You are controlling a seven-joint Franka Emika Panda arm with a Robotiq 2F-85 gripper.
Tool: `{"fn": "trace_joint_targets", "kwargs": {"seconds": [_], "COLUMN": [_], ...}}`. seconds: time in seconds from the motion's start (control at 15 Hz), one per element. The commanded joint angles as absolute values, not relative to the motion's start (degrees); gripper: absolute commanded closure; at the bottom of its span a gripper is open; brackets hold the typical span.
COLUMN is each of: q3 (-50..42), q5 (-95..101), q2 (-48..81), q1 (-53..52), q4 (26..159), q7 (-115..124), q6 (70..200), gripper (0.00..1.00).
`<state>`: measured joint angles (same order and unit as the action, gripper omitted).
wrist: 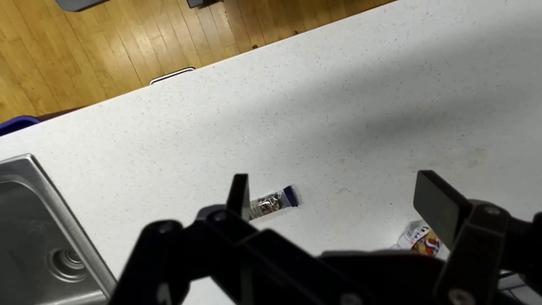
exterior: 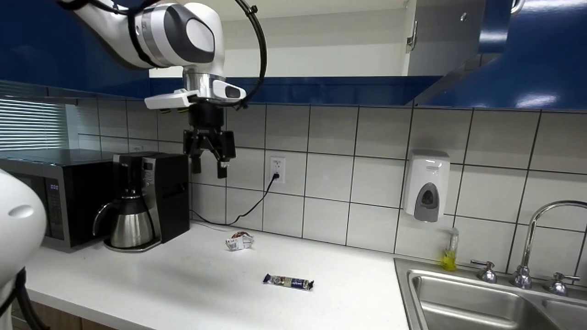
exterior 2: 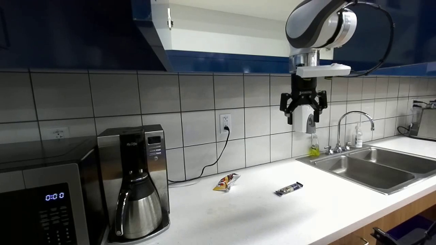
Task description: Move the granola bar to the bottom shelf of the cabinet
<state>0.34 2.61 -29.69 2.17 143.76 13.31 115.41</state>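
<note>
The granola bar (exterior: 288, 282) is a small dark-blue wrapped packet lying flat on the white counter. It also shows in an exterior view (exterior 2: 289, 189) and in the wrist view (wrist: 271, 204), where the left finger covers one end. My gripper (exterior: 209, 169) is open and empty, pointing down well above the counter, also seen in an exterior view (exterior 2: 303, 118) and in the wrist view (wrist: 332, 186). The cabinet (exterior: 321, 91) hangs above with blue fronts and an open white interior; it also shows in an exterior view (exterior 2: 231, 61). The bottom shelf's top face is hidden behind the cabinet's blue lower edge.
A crumpled snack bag (exterior 2: 227, 182) lies on the counter (exterior: 206, 284) near the wall. A coffee maker (exterior 2: 136, 183) and microwave (exterior 2: 44, 197) stand at one end, a sink (exterior: 472, 293) at the other. A soap dispenser (exterior: 427, 185) is on the wall. Open cabinet doors (exterior: 527, 68) jut outward.
</note>
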Motion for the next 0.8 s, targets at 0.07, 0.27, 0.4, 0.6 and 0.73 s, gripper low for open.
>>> {"fn": "trace_joint_targets", "kwargs": {"seconds": [0.07, 0.27, 0.4, 0.6, 0.73], "q3": [-0.9, -1.4, -1.6, -1.7, -1.6], "q5": [5.4, 7.3, 7.9, 7.9, 8.2], "q2": [-27.5, -24.3, -21.6, -16.6, -13.1], "q1": [5.6, 7.2, 7.9, 8.2, 8.3], "q4": [146.3, 147.0, 147.0, 146.7, 146.3], "q7": [12.5, 13.7, 14.4, 15.2, 16.2], "q6": [119.2, 123.1, 126.2, 131.2, 134.6], "gripper": [0.00, 0.00, 0.00, 0.00, 0.00]}}
